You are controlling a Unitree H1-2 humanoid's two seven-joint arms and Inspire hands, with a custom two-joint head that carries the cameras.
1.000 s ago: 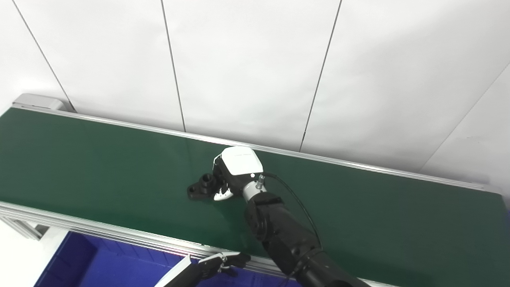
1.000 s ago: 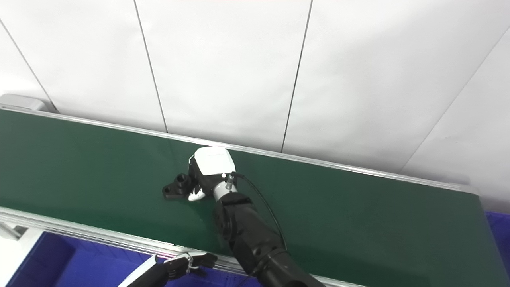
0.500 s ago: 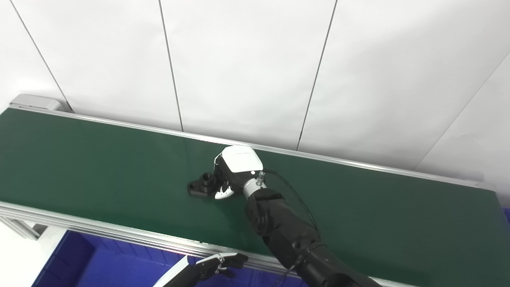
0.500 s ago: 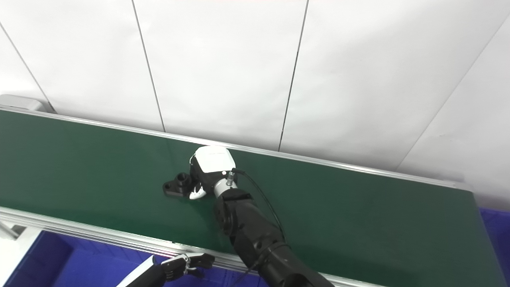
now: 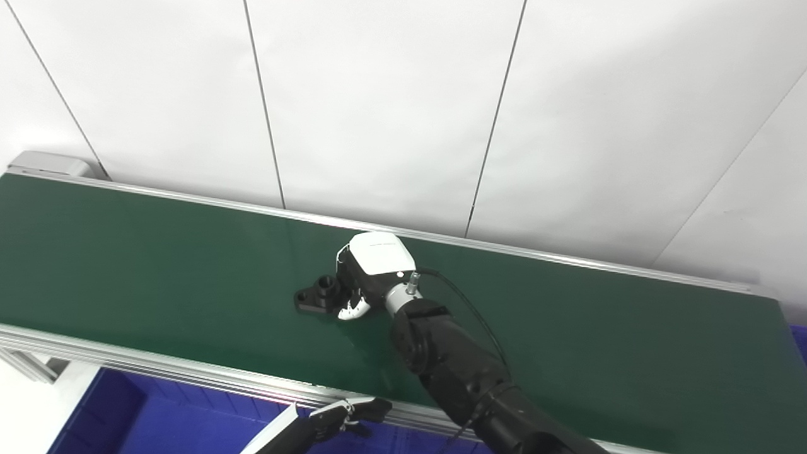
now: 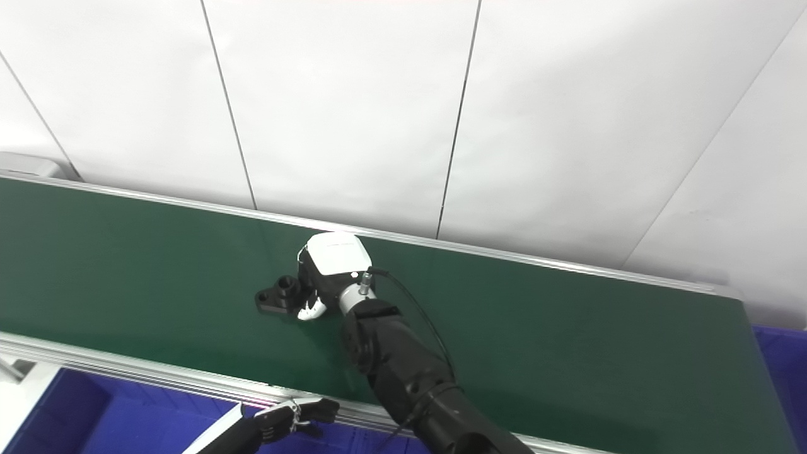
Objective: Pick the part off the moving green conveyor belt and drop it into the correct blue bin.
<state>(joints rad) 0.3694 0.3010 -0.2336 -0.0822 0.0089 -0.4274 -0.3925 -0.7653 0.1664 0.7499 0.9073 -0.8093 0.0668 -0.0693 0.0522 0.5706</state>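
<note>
Green conveyor belt (image 5: 157,265) running across the whole shot, silvery aluminium rails (image 5: 157,366) front and back, plain white panelled wall (image 5: 378,113) behind. Black part (image 5: 317,296) sitting flat on the belt about mid-width: small plate-like base with a short round collar sticking up, hole in the top. Right hand (image 5: 369,271) down on the belt just beside it on the right, white shell on the back of the hand, black arm (image 5: 454,372) trailing off to the lower right with a thin black cable (image 5: 466,315) looping from the wrist. Fingers curled toward the part's right end, one white fingertip (image 5: 351,309) resting at the belt surface right against the base. Looks like contact with the part, but whether it's properly gripped or just touched: can't tell from either eye view, the hand's shell hides the fingers. Part not lifted in any case, flat on the green.

Left hand (image 6: 296,417) low at the bottom edge, hovering by the near rail over the blue bin (image 5: 126,422), dark fingers curled loosely together, nothing in them. Second patch of blue (image 6: 782,366) peeking out past the belt's right end, well away from the part.
</note>
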